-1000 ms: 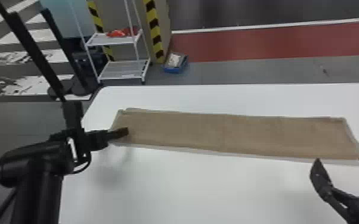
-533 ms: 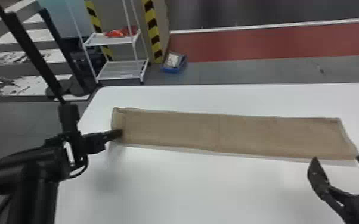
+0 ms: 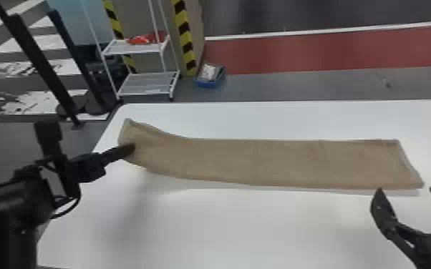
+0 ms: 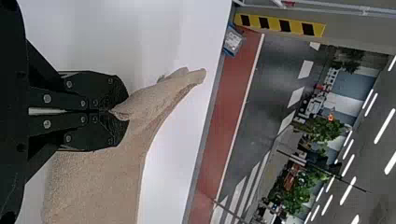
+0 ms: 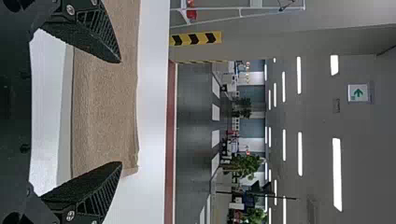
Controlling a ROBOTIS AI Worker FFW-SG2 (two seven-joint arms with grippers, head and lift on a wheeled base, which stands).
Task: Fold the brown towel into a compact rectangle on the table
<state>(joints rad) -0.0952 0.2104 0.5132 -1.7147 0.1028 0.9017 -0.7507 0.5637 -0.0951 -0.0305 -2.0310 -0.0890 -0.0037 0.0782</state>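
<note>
Pinching one brown towel [image 3: 279,161]: one tool [image 3: 129,148]

My left claw [image 3: 131,148] hides the pinched bit of the brown towel [image 3: 268,162] from me. The head view's right edge cuts off part of my right claw [image 3: 406,189] and the counter [image 3: 247,232], and the red stuff [image 3: 143,39] on the white rack [image 3: 146,86] is too blurred to identify.

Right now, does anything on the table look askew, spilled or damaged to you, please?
Nothing looks spilled or damaged. Only the brown towel sits askew: its left end is lifted and bent because the left gripper pinches it there, which seems an ordinary part of folding.
</note>
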